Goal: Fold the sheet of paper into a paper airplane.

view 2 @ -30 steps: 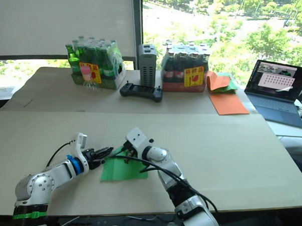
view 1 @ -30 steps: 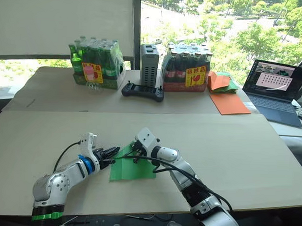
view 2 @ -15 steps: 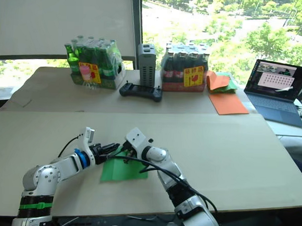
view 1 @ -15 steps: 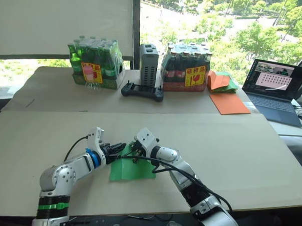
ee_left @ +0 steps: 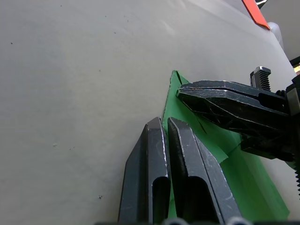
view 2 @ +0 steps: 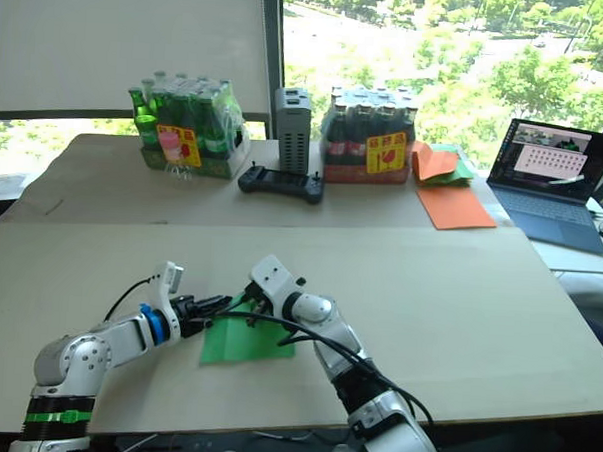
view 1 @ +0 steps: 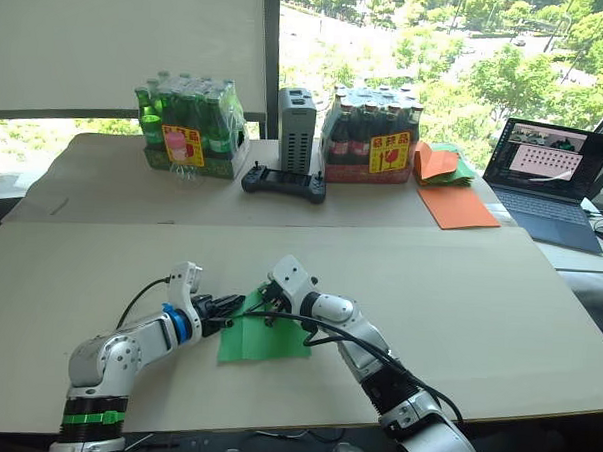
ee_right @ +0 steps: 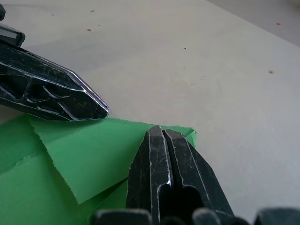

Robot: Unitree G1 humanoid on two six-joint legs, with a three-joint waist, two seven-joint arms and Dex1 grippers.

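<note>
I see yellow-and-red labels on the green bottle pack (view 1: 189,129) and the dark bottle pack (view 1: 373,137) at the far side, but I cannot read their writing. The sheet of paper (view 1: 267,335) lies flat on the near table (view 1: 498,305), a corner folded over. My left gripper (ee_left: 165,123), fingers together, rests at its left edge. My right gripper (ee_right: 161,131), fingers together, presses its far corner.
</note>
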